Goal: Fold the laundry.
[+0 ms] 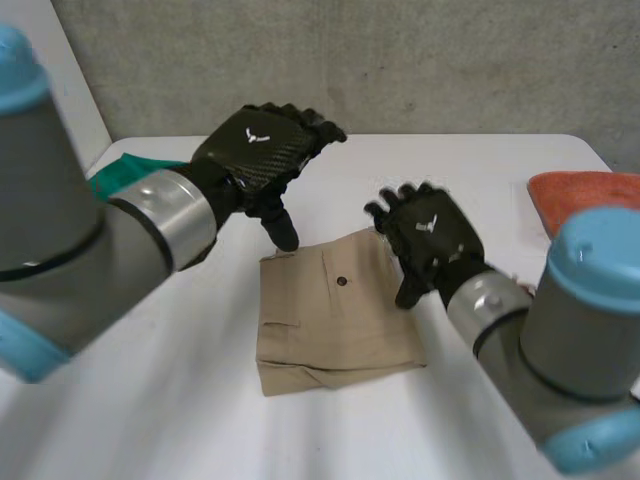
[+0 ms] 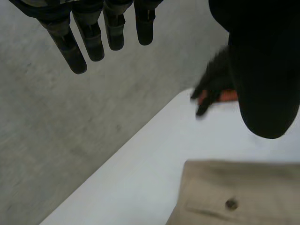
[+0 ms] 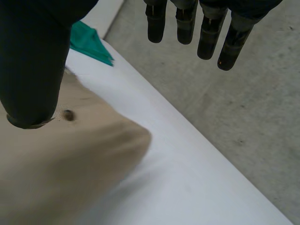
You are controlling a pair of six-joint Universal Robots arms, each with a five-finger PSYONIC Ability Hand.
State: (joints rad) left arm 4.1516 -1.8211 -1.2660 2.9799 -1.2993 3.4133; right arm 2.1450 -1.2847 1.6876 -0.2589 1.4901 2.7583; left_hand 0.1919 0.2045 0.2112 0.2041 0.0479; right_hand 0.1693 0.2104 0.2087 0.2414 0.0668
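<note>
The left robot hand [image 1: 262,148] is raised over the worktop [image 1: 150,400] beyond the far left corner of the folded beige trousers [image 1: 335,325]. Its fingers are straight and spread, its thumb points down, and it holds nothing. The right robot hand [image 1: 432,238] hangs over the trousers' far right corner, also with loose, parted fingers and nothing in them; whether its thumb touches the fabric cannot be told. The trousers lie mid-worktop between the arms, one button [image 1: 343,281] facing up. One green cloth [image 1: 125,172] is partly hidden behind the left arm, and one orange cloth [image 1: 585,190] is cut off behind the right arm.
</note>
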